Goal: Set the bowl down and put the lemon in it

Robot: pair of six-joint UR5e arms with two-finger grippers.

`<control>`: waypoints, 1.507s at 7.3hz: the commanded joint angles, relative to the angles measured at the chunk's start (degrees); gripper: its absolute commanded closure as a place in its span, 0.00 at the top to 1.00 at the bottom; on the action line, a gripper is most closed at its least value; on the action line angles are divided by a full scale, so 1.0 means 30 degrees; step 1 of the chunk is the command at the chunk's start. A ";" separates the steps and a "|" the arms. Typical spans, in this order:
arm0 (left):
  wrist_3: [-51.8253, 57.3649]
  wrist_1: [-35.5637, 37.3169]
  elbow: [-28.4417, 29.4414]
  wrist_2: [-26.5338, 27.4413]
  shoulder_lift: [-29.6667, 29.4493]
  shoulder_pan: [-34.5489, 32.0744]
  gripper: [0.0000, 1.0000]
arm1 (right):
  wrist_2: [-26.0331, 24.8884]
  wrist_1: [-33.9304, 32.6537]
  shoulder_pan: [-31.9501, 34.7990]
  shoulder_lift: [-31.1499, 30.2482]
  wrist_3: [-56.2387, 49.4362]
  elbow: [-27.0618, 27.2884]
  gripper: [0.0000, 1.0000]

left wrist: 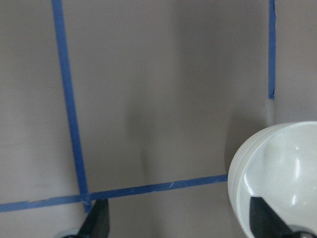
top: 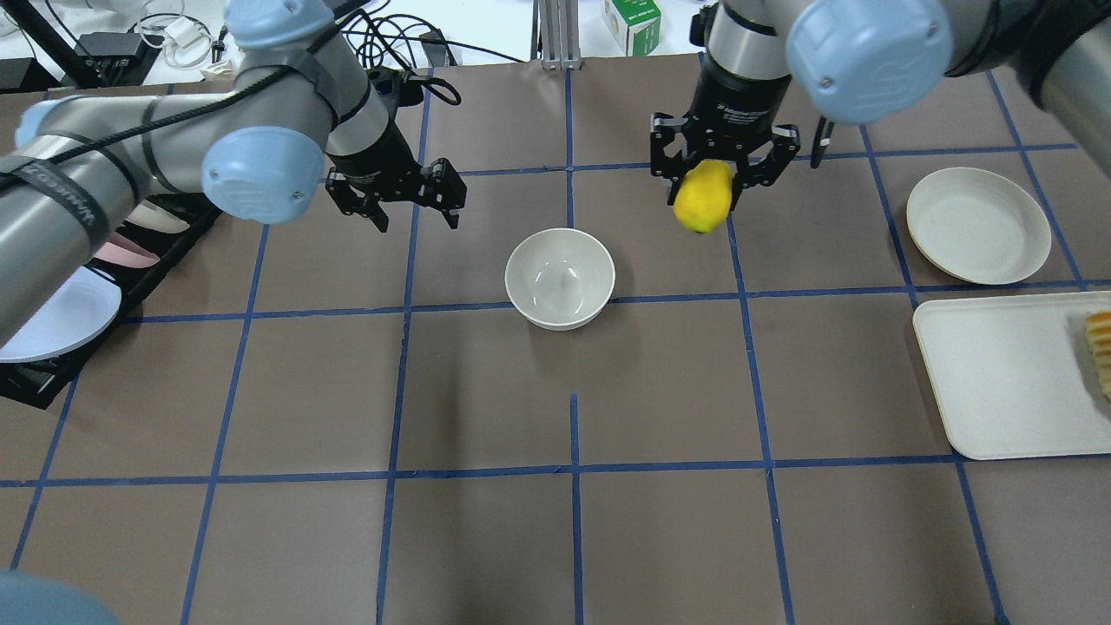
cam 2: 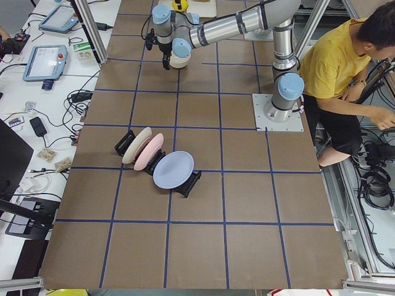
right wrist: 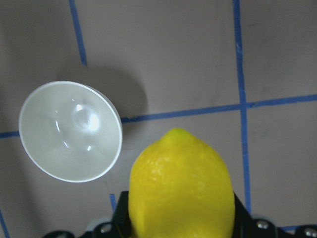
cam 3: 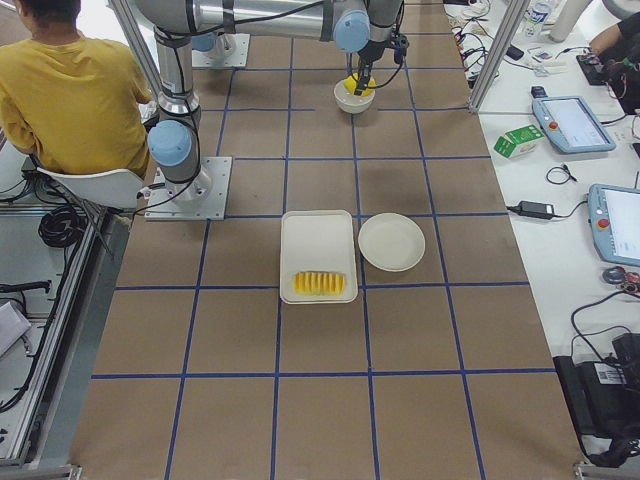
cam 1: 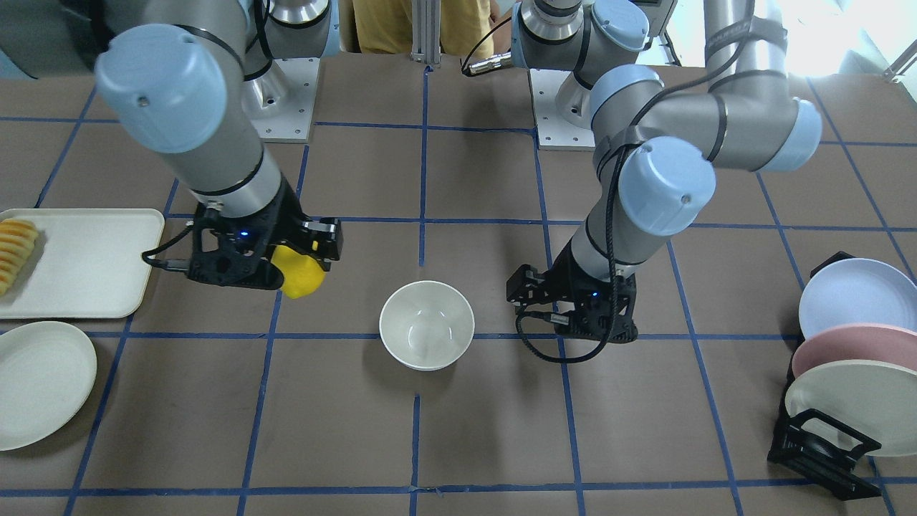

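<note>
The off-white bowl (top: pixel 560 278) stands upright and empty at the table's middle; it also shows in the front view (cam 1: pixel 426 324). My right gripper (top: pixel 705 193) is shut on the yellow lemon (top: pixel 701 207) and holds it above the table, to the right of the bowl and a little behind it. The right wrist view shows the lemon (right wrist: pixel 181 191) in the jaws with the bowl (right wrist: pixel 69 131) to the left. My left gripper (top: pixel 418 219) is open and empty, left of the bowl and a little behind it. In the left wrist view the bowl (left wrist: pixel 280 173) lies by one fingertip (left wrist: pixel 262 218).
A flat cream plate (top: pixel 978 226) and a cream tray (top: pixel 1007 373) with a ridged bread roll lie at the right. A black rack (cam 1: pixel 817 444) with upright plates (cam 1: pixel 852 308) stands at the left. A person in yellow (cam 2: pixel 336 61) sits behind the robot.
</note>
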 commanded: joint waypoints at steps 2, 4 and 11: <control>0.0582 -0.4346 0.0944 0.2947 0.3401 0.0308 1.00 | -0.0049 -0.4554 0.2878 0.2107 0.3363 0.0153 0.00; 0.0523 -0.6846 0.2438 0.2139 0.4111 0.0307 1.00 | -0.0049 -0.4714 0.3615 0.3254 0.3310 0.0153 0.00; 0.0581 -0.6440 0.2209 0.1524 0.4434 0.0366 1.00 | 0.0742 -0.5417 0.3704 0.5629 0.3193 0.0299 0.00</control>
